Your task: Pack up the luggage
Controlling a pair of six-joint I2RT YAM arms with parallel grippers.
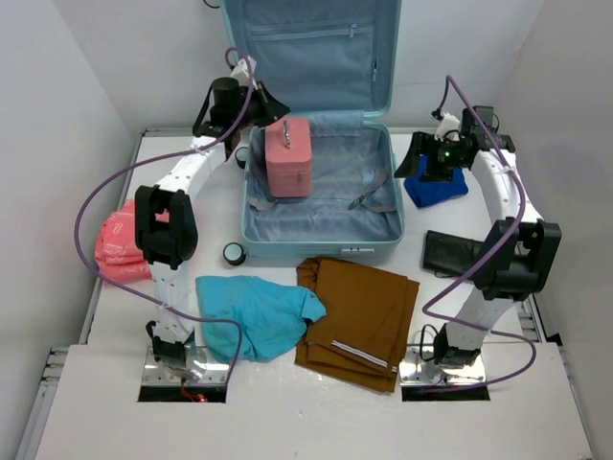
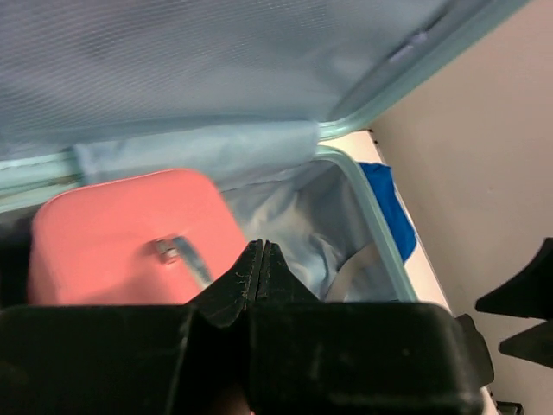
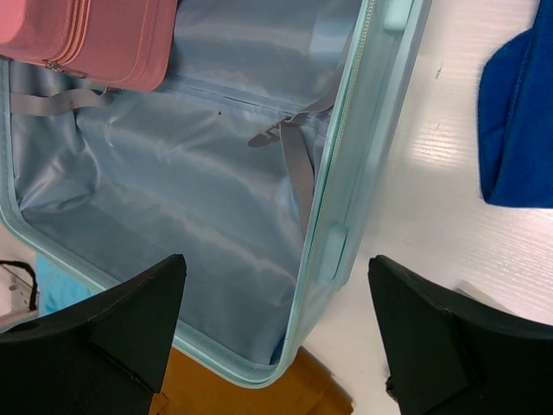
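Note:
The luggage (image 1: 321,196) lies open in the middle of the table, its lid upright at the back. A pink box case (image 1: 288,156) stands inside at the back left. My left gripper (image 1: 272,103) is shut and empty, just above and behind the pink case (image 2: 112,229); its closed tips (image 2: 261,245) point over the grey-blue lining (image 2: 294,212). My right gripper (image 1: 409,165) is open and empty, hovering over the luggage's right rim (image 3: 333,251) with the rim between its fingers (image 3: 275,259). The pink case (image 3: 95,35) also shows in the right wrist view.
A blue cloth (image 1: 436,187) lies right of the luggage, under the right wrist. Folded brown trousers (image 1: 359,307) and a teal shirt (image 1: 254,311) lie in front. A pink garment (image 1: 120,244) is at far left, a black pouch (image 1: 450,251) at right, a small round jar (image 1: 235,253) by the front left corner.

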